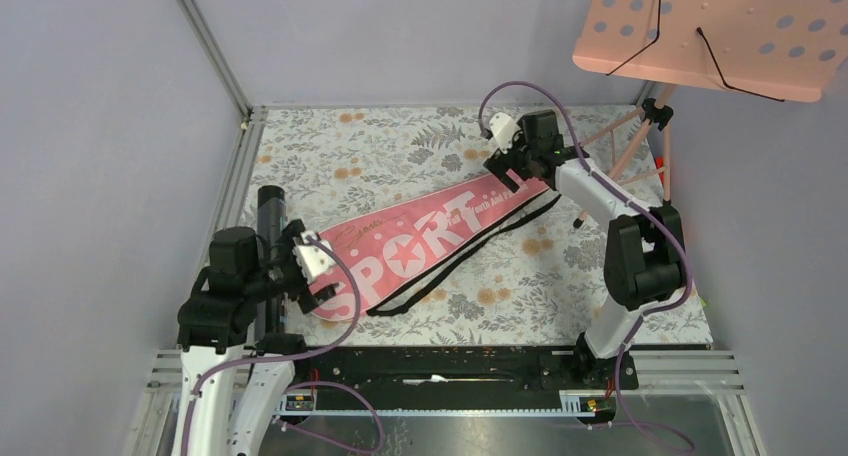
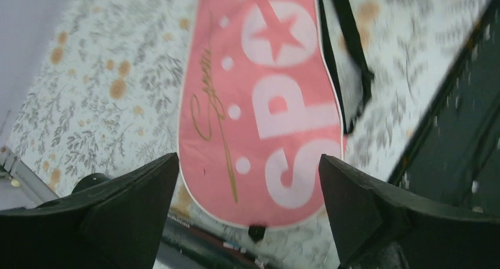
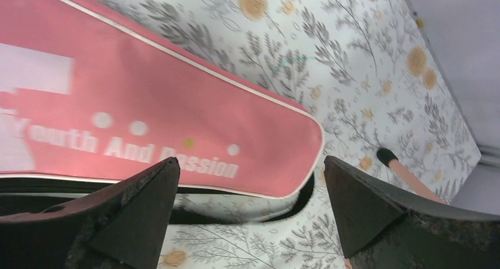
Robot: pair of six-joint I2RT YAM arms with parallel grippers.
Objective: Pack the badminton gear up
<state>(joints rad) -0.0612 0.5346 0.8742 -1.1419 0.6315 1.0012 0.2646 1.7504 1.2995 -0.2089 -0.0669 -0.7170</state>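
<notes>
Top: racket bag (image 1: 420, 244) lies diagonal on counter (image 1: 400, 146), black tube (image 1: 270, 214) beside its wide end | Left wrist: left gripper (image 2: 247, 160) jaws wide, empty, over that end | Right wrist: right gripper (image 3: 250, 163) likewise over narrow end | We judge bag laid down; next, tube needs grasping.

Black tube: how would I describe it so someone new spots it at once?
On the floral table cover, the long pink fabric SPORT racket bag lies diagonally. Just left of its wide near end, by the left arm, sits the black tube. It is the only plain dark cylinder; the bag's black strap is flat.
</notes>
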